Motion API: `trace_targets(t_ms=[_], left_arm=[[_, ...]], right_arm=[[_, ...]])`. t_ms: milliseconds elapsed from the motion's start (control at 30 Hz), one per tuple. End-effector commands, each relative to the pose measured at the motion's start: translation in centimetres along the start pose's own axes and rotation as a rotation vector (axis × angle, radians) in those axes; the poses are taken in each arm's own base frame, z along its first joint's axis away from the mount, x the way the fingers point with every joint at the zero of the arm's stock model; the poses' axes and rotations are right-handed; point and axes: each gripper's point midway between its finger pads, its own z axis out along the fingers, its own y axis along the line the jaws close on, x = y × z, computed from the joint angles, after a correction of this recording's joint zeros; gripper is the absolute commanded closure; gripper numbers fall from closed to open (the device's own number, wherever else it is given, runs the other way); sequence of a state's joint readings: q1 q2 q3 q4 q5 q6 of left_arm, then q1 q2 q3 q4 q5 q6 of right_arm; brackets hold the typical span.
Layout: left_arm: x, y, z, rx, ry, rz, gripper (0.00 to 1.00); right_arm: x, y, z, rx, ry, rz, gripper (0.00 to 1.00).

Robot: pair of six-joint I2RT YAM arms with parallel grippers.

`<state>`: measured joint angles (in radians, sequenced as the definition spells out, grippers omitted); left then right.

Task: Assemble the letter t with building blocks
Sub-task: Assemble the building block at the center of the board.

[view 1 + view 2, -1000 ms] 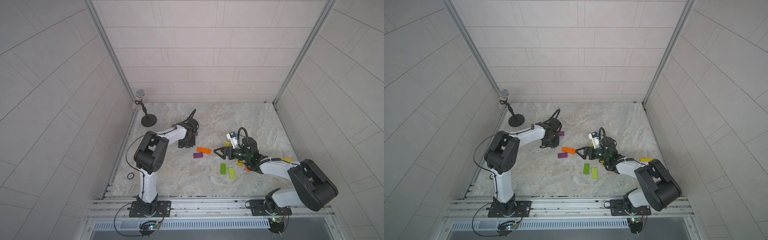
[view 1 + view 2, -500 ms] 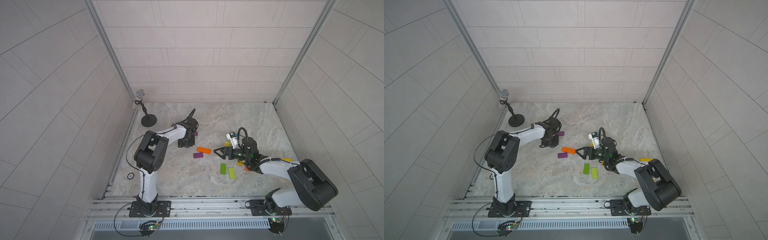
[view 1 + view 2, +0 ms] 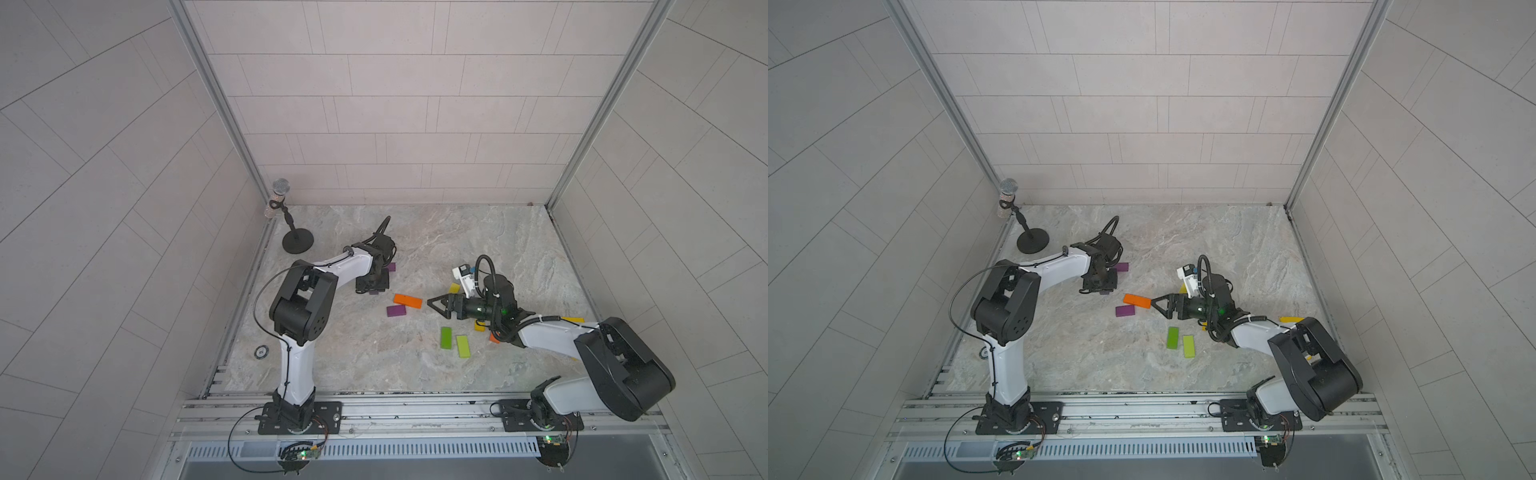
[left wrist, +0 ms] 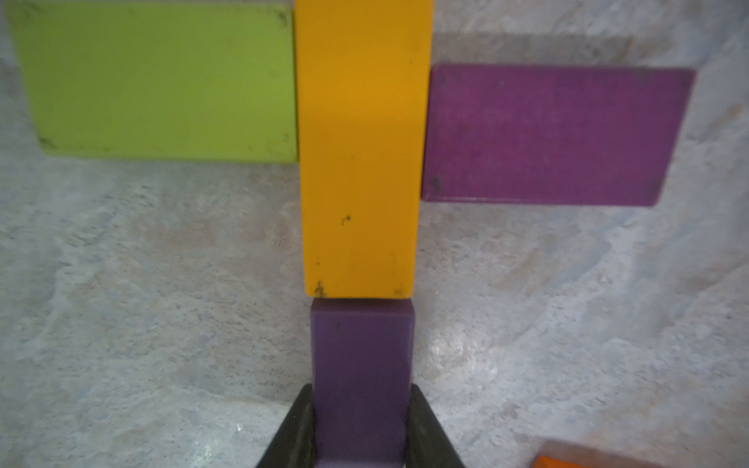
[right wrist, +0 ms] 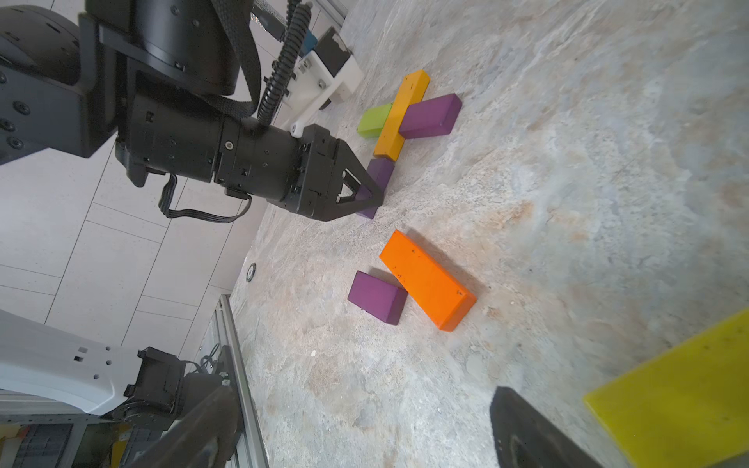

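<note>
**Left gripper** [image 4: 360, 429]: pressed onto the two long sides of a dark purple block [image 4: 360, 356]. In both top views it sits left of centre on the marble table [image 3: 457, 232], with the arm hiding nearly all of the block.

**Dark purple block:** it projects straight out from between the fingertips, low against the table. Its free end touches the short end of a yellow-orange block [image 4: 358, 154], and the two lie in one line.

**Cross pieces:** a lime block [image 4: 162, 81] and a purple block [image 4: 555, 133] lie flat on opposite long sides of the yellow-orange block. Each touches it end-on, and the two are slightly staggered.

**Loose blocks, mid-frame in a top view:** an orange block [image 3: 408, 300] has a second purple block [image 3: 396, 310] just beside it. Both lie between the two grippers. A green block [image 3: 446, 337] and another lime block [image 3: 463, 345] lie side by side lower in the frame.

**Right gripper** [image 3: 436, 308]: spread wide and holding nothing. It lies right of centre, pointing at the orange block but apart from it. Its wrist view shows a yellow block [image 5: 668, 397] close by one finger.
</note>
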<state>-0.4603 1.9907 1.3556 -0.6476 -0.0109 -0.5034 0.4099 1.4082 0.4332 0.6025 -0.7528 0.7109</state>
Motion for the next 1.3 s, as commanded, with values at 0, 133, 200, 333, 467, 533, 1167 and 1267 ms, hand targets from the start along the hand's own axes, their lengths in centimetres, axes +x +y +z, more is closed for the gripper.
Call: trace_targets(t_ms=[0,133,200,333,467,533,1167,1267], left_arm=[[-0.2,0.6,0.5,-0.031,0.013,0.008,0.72],[-0.2,0.7,0.5,-0.032,0.017,0.006,0.71],[-0.3,0.7,0.5,-0.033,0.015,0.006,0.71],[-0.3,0.7,0.6,-0.031,0.014,0.006,0.69],[-0.3,0.5,0.7,-0.022,0.018,0.009,0.61],[-0.4,0.5,0.6,-0.023,0.015,0.013,0.59],[-1.1,0.2,-3.6,0.028,-0.084,0.017,0.43],[-0.9,-0.3,-5.5,0.054,-0.114,0.031,0.43]], right_arm=[[-0.3,0.5,0.1,-0.018,-0.007,-0.023,0.00],[-0.3,0.5,0.1,-0.019,-0.006,-0.022,0.00],[-0.2,0.5,0.1,-0.019,-0.005,-0.021,0.00],[-0.2,0.5,0.1,-0.019,-0.004,-0.021,0.00],[-0.2,0.5,0.1,-0.019,-0.004,-0.023,0.00],[-0.2,0.5,0.1,-0.019,-0.004,-0.023,0.00],[-0.1,0.3,0.2,-0.018,-0.001,-0.021,0.00],[-0.1,0.3,0.2,-0.016,0.000,-0.023,0.00]])
